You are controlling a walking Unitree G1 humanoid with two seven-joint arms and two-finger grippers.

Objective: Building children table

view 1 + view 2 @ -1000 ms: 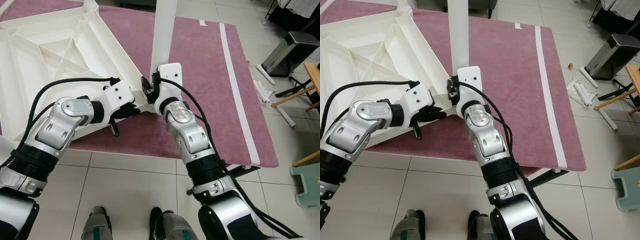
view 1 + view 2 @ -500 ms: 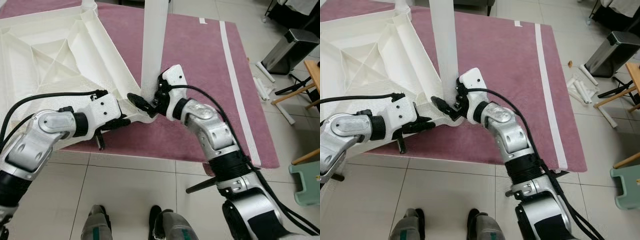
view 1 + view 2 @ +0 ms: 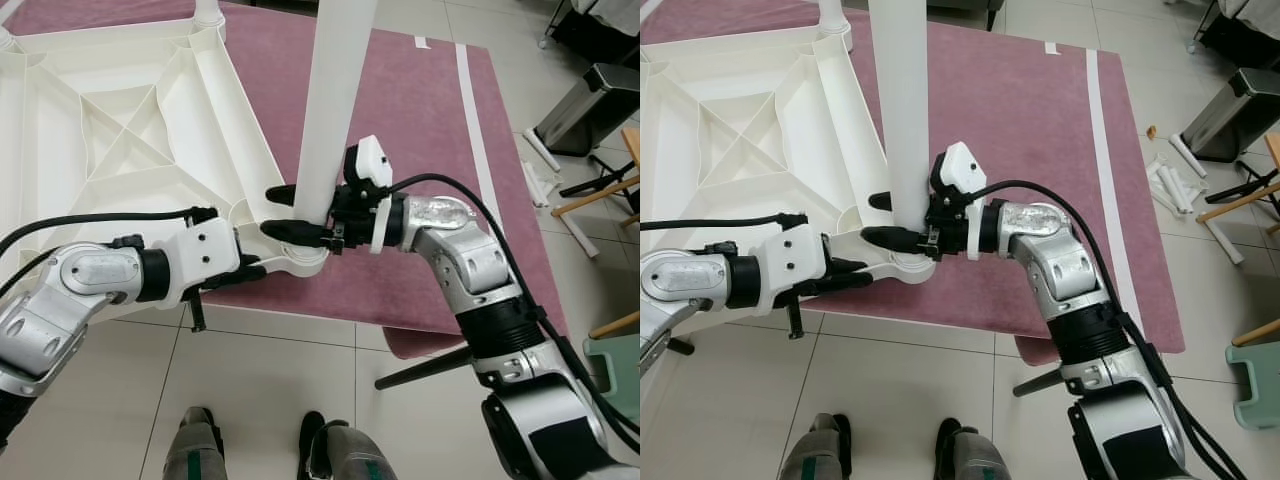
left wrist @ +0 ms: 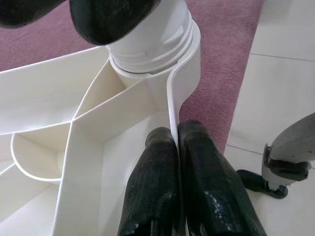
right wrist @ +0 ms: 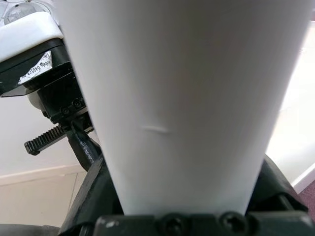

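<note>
Looking at the left eye view, you have the right gripper (image 3: pixel 295 212) clamped around the base of the white table leg (image 3: pixel 338 100), one black finger on each side of the tube, just above the corner socket of the upturned white tabletop (image 3: pixel 120 150). The leg rises from the middle of the frame to the top edge, leaning slightly right. Half a second ago your right forearm came in from below with the fingers reaching at the leg's foot; now the arm lies level across the centre, wrist to the right of the leg, and the fingers wrap it squarely. The leg's tilt has also increased a little to the right, though the camera has shifted too.

Your left gripper (image 4: pixel 178 162) sits at lower left of centre, its two fingers pinched narrow on the thin rim wall of the tabletop beside that socket; it held the same rim before, and the arm has dropped lower in the frame.

The tabletop lies ribbed side up on a mauve-covered table (image 3: pixel 420 120) with a white stripe, over pale floor tiles (image 3: pixel 270 400). At the right edge you see a grey bin (image 3: pixel 590 105), loose white tubes (image 3: pixel 535 160), wooden furniture legs (image 3: pixel 590 190) and a green stool (image 3: pixel 615 375).
</note>
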